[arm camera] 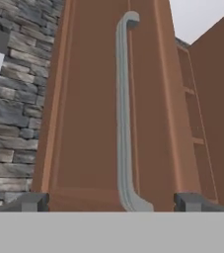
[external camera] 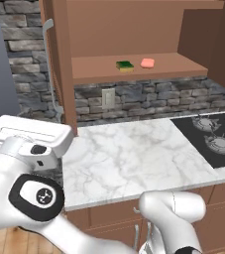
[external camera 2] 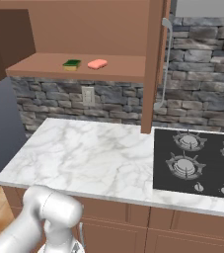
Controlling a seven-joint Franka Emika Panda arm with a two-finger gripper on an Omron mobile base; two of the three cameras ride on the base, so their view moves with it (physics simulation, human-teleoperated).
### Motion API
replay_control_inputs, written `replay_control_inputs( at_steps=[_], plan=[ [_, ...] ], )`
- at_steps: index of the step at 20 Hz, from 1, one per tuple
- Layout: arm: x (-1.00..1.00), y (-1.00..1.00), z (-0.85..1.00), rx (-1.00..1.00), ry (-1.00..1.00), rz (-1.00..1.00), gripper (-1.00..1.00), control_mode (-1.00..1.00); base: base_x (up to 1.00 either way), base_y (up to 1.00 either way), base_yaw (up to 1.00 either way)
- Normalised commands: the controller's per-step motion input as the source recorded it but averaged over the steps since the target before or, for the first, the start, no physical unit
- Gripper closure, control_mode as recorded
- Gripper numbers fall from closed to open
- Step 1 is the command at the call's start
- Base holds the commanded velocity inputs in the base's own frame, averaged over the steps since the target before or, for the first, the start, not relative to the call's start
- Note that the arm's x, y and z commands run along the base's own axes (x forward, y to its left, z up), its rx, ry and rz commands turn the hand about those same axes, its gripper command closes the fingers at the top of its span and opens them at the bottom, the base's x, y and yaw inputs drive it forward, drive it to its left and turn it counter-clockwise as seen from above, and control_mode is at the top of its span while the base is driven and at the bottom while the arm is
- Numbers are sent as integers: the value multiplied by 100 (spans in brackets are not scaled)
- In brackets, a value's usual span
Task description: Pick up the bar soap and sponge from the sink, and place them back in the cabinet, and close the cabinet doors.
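Observation:
The brown cabinet (external camera: 134, 30) stands with both doors swung out. On its shelf (external camera: 99, 67) lie the green and yellow sponge (external camera: 125, 65) (external camera 2: 72, 64) and, right beside it, the pink bar soap (external camera: 147, 63) (external camera 2: 97, 63). The left cabinet door (external camera: 59, 59) (arm camera: 89, 113) shows edge-on in the left base view, with its silver bar handle (external camera: 48, 54) (arm camera: 125, 113). My gripper (arm camera: 112, 202) is open and empty, close in front of this door, and the handle's lower end sits between the fingertips (arm camera: 34, 201). The right door (external camera 2: 153, 64) juts out above the stove's edge.
A white marble counter (external camera: 129, 158) (external camera 2: 84, 158) runs below the cabinet. A black gas stove (external camera: 213, 136) (external camera 2: 197, 158) adjoins it on the right. A stone wall with an outlet (external camera: 108, 97) lies behind, and low brown cabinets (external camera 2: 182, 232) are beneath.

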Motion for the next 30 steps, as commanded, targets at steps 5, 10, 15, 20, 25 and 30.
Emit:
replay_control_inputs(
  at_steps=[5, 10, 15, 20, 25, 30],
  plan=[
    [27, 3, -5, 0, 0, -8, -100, -100, 0, 0, 0],
    [14, 0, -1, 0, 0, -2, -100, -100, 0, 0, 0],
    [3, -5, 0, 0, 0, 0, -100, -100, 0, 0, 0],
    [0, -22, -5, 0, 0, 0, -100, -100, 0, 0, 0],
    [0, -22, -8, 0, 0, 0, -100, -100, 0, 0, 0],
    [0, -24, -5, 0, 0, 0, -100, -100, 0, 0, 0]
  ],
)
